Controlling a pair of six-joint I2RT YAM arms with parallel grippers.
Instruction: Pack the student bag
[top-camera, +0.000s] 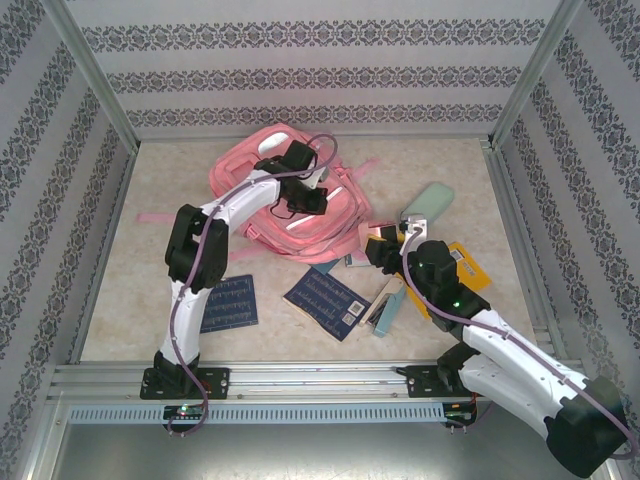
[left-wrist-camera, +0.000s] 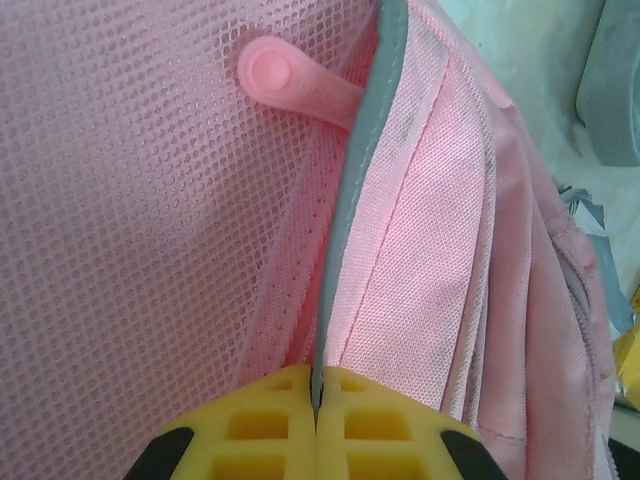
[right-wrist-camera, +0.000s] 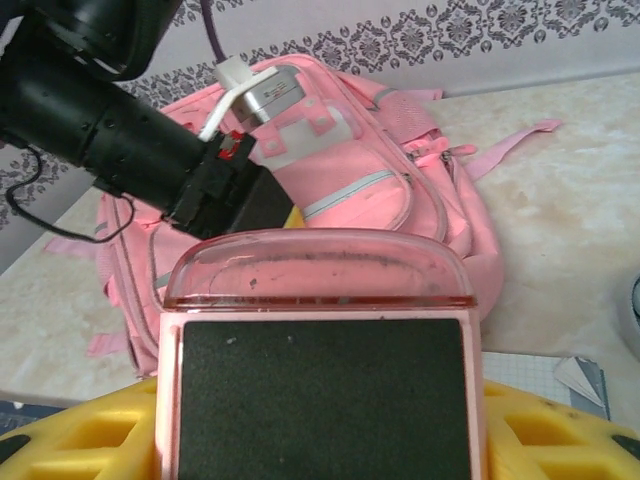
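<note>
Beige marbled worktop (top-camera: 120, 280), read from the left of the overhead view.

Lower left: one dark blue gridded rectangular pad (top-camera: 228, 303), lying flat just beside the left arm. Lower centre: a second dark blue gridded pad (top-camera: 327, 300), tilted. Two such pads in all.

Upper centre: one large pink fabric backpack (top-camera: 262, 190), white-trimmed pockets facing up, lying flat, straps trailing to left and right. Much the biggest thing on the worktop.

Left hand (top-camera: 305, 200) down on top of the pink fabric backpack. In the left wrist view, yellow fingers (left-wrist-camera: 250, 425) pressed tight together, no gap, pinching the grey piping (left-wrist-camera: 350, 200) at the edge of a pocket. Pink mesh at the left of that frame, one pink rubber zip pull (left-wrist-camera: 290, 80) at upper centre.

Right of centre: one pale teal stapler (top-camera: 385, 308), touching the second pad's right corner.

Right hand (top-camera: 383, 245) just right of the backpack's lower edge. In the right wrist view, closed on one small pink square gadget (right-wrist-camera: 320, 390) with a black face and a clear pink domed top, held between two yellow fingers (right-wrist-camera: 90, 440).

Upper right: one pale green-grey oblong pouch (top-camera: 428, 203). Right, partly under the right arm: one flat yellow item (top-camera: 472, 272), kind unclear.
</note>
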